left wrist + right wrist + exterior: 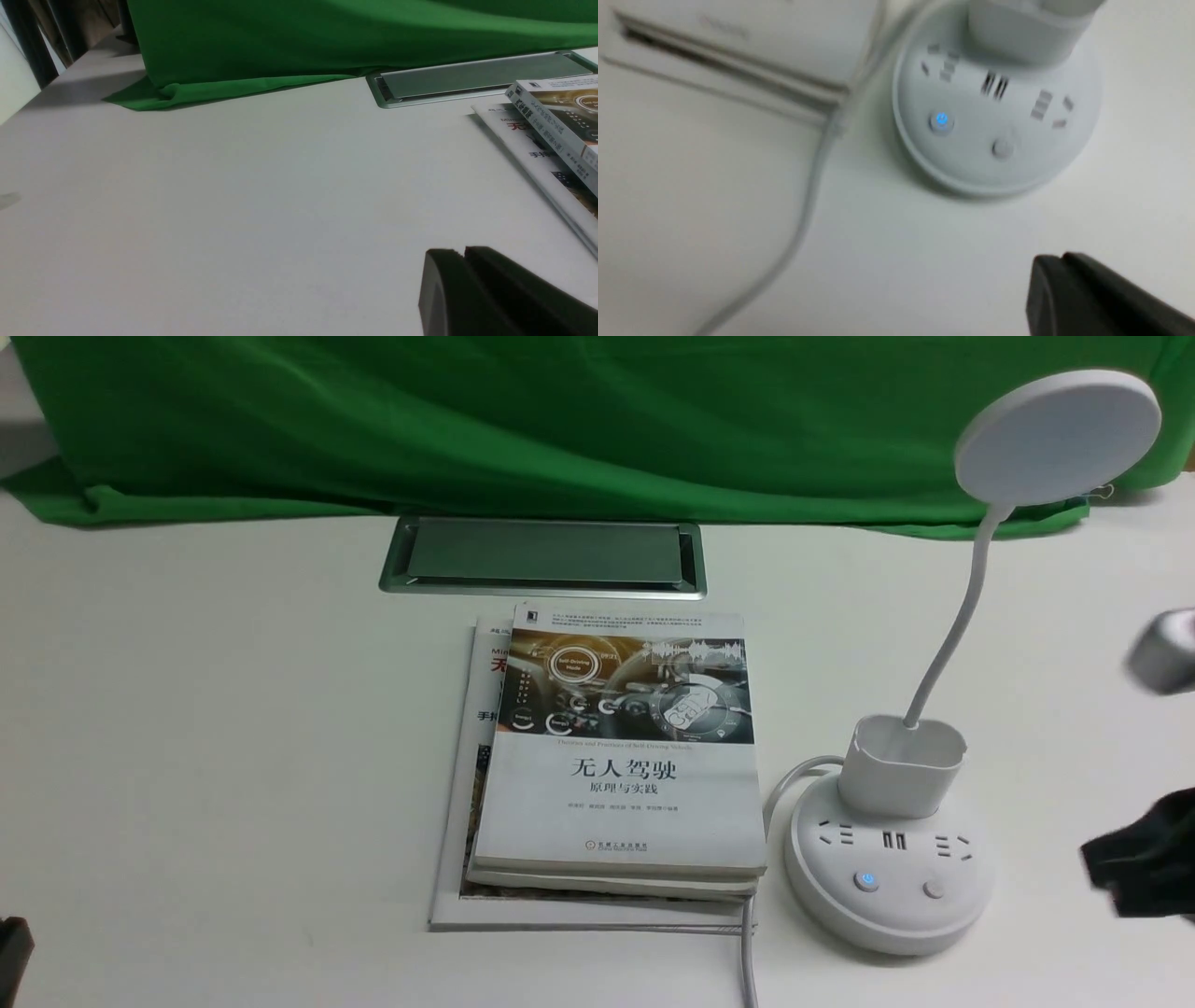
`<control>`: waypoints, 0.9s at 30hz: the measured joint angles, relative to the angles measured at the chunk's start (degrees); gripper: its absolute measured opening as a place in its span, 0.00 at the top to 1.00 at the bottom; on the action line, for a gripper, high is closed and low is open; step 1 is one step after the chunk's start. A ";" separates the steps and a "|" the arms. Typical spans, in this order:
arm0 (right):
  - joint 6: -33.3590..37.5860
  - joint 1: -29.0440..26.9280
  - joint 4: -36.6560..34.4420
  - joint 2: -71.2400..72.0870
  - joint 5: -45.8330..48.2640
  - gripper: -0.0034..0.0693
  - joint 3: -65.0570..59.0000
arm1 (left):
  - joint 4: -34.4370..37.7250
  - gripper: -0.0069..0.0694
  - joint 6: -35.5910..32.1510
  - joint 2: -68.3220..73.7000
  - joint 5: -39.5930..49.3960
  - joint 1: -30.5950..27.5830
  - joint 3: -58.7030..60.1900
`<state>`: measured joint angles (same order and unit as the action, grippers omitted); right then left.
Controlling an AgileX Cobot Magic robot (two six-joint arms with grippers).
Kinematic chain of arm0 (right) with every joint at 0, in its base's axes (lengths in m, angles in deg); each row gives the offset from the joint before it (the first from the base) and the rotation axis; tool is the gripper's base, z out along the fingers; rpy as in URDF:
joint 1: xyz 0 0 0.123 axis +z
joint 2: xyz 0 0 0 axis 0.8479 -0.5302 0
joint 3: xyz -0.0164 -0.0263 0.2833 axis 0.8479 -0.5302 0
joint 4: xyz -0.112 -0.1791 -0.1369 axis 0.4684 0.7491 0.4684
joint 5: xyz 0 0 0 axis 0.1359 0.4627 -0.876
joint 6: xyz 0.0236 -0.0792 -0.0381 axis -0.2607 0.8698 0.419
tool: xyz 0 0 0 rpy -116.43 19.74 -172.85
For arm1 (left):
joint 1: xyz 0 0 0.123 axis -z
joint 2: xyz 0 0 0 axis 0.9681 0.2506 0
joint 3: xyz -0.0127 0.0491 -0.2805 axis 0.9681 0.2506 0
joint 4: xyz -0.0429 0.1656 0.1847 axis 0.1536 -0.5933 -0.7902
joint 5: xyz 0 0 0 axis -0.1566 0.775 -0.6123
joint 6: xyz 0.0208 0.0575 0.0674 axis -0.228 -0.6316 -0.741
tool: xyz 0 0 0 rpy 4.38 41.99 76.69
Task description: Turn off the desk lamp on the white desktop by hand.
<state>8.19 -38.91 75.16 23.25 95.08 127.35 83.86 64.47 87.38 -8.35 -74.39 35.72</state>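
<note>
The white desk lamp (887, 859) stands on the white desktop (233, 728) at the right. Its disc head (1058, 437) sits on a thin gooseneck rising from a cup-shaped holder (901, 761). The round base has sockets and two buttons: the left one (868, 880) glows blue, the right one (933, 889) is plain. My right gripper (1102, 868) is shut and empty, to the right of the base and apart from it. In the right wrist view the base (999, 121) lies beyond the shut right gripper (1059, 261). My left gripper (462, 254) is shut and empty above bare desktop.
A stack of books (616, 756) lies just left of the lamp base. The lamp's white cord (747, 952) runs off the front edge. A silver-framed grey hatch (543, 556) sits behind the books. Green cloth (560, 420) covers the back.
</note>
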 joint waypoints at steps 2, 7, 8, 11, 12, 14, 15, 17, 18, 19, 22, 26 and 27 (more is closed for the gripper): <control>-0.12 0.00 0.00 2.38 -1.28 0.89 0.00 | 0.00 0.88 0.00 0.00 0.00 0.00 0.00; 1.27 0.00 0.86 7.35 -5.32 0.89 -0.29 | 0.00 0.88 0.00 0.00 0.00 0.00 0.00; 3.91 -0.18 2.16 9.66 -6.79 0.88 -0.90 | 0.00 0.88 0.00 0.00 0.00 0.00 0.00; 14.49 -3.30 3.31 15.72 -11.89 0.87 -3.95 | 0.00 0.88 0.00 0.00 0.00 0.00 0.00; 18.33 -4.66 3.74 17.65 -13.47 0.87 -5.08 | 0.00 0.88 0.00 0.00 0.00 0.00 0.00; 22.78 -8.03 4.30 21.99 -17.08 0.87 -7.96 | 0.00 0.88 -0.03 0.00 0.00 0.00 0.00; 24.16 -9.24 4.47 24.64 -18.89 0.87 -9.27 | 0.00 0.88 -0.03 0.00 0.00 0.00 0.00; 25.29 -10.34 4.58 27.88 -20.46 0.87 -11.33 | 0.00 0.88 -0.03 0.00 0.00 0.00 0.00; 25.46 -10.43 4.58 28.97 -20.86 0.87 -11.82 | 0.00 0.88 -0.03 0.00 0.00 0.00 0.00; 25.85 -10.42 4.58 30.21 -21.17 0.87 -12.65 | 0.00 0.88 -0.03 0.00 0.00 0.00 0.00; 26.38 -10.42 4.65 31.15 -23.14 0.87 -13.52 | 0.00 0.88 -0.03 0.00 0.00 0.00 0.00; 26.32 -10.42 4.65 31.15 -28.47 0.87 -13.82 | 0.00 0.88 -0.03 0.00 0.00 0.00 0.00; 25.71 -10.42 4.65 31.21 -29.84 0.87 -14.14 | 0.00 0.88 -0.03 0.00 0.00 0.00 0.00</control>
<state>33.91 -49.33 79.81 54.46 65.24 113.21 83.86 64.44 87.38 -8.35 -74.39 35.72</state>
